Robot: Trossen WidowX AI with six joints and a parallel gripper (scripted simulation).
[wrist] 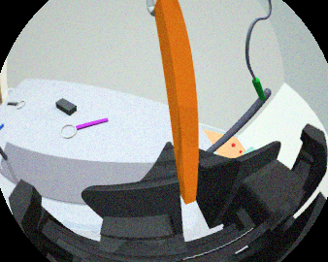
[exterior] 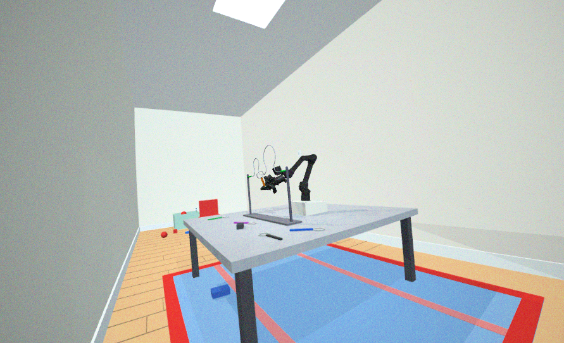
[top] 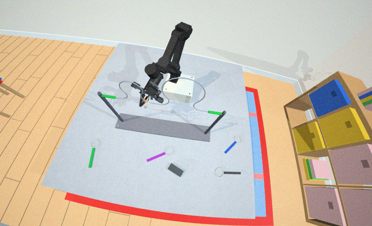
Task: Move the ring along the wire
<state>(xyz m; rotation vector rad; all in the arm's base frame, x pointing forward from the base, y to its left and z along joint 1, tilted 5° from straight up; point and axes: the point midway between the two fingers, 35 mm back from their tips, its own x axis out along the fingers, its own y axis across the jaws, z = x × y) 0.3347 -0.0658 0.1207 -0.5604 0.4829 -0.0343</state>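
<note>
My gripper (top: pixel 142 103) (exterior: pixel 263 187) (wrist: pixel 172 146) is shut on the orange handle (top: pixel 144 99) (exterior: pixel 263 181) (wrist: pixel 180 87), which stands up from the fingers in the wrist view. The ring (top: pixel 147 104) (wrist: pixel 151 7) is around the low grey stretch of wire between the small left loop and the large middle loop; it is nearly edge-on in the top view. Whether it touches the wire cannot be told. The left green part (top: pixel 108 96) (wrist: pixel 258 89) is beside the left post (top: pixel 111 107) (wrist: pixel 240 120). The right green part (top: pixel 215 112) (exterior: pixel 283 171) is beside the right post (top: pixel 215 122) (exterior: pixel 289 195).
The large wire loop rises right of my gripper, and the small loop is close on its left. A grey base plate (top: pixel 164 128) carries the posts. Green (top: pixel 91 157), purple (top: pixel 155 156), blue (top: pixel 230 147) and black (top: pixel 232 172) ring tools and a dark block (top: pixel 175 169) lie on the table.
</note>
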